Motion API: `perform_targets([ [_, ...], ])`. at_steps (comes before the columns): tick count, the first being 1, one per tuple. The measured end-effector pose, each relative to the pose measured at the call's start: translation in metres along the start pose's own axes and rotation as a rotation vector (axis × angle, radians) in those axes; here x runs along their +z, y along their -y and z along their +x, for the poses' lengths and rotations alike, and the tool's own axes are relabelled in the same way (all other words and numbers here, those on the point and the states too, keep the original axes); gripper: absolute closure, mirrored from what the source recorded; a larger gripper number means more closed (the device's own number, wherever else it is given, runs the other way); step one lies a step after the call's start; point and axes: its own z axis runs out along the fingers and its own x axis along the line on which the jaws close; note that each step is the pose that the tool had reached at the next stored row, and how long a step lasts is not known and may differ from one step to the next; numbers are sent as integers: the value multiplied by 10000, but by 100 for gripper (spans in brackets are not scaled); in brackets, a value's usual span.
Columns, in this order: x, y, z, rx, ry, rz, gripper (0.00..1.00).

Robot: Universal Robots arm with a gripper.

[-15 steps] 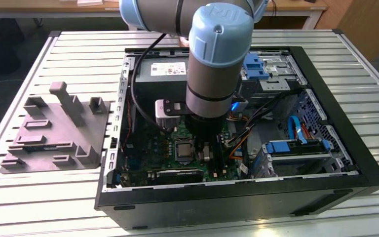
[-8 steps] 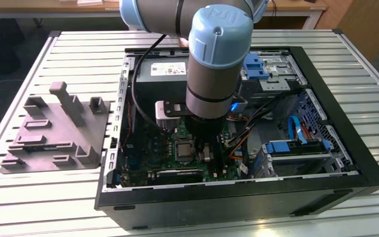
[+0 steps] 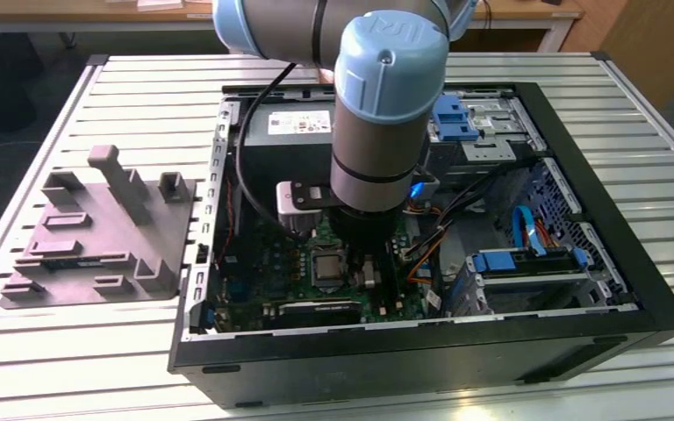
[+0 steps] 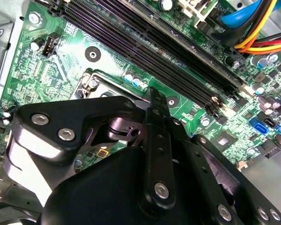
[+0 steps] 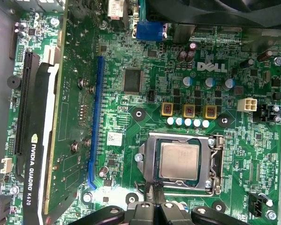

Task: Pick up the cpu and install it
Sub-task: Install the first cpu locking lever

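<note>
While seated in socket, cpu, end effector beside

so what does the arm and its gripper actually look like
The arm is a thick silver-grey tube with pale blue caps on its joints, and a black band rings the lower part. A black cable runs down beside it, and a small white box sits at the wrist. The gripper is glossy black, built from flat linked bars joined by silver pins and screws.
</note>
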Motion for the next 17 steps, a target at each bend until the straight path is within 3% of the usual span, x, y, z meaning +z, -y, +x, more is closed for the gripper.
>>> perform_targets([
  [13, 21, 14, 0, -156, -4, 17, 89],
  [17, -43, 12, -1, -154, 20, 25, 89],
])
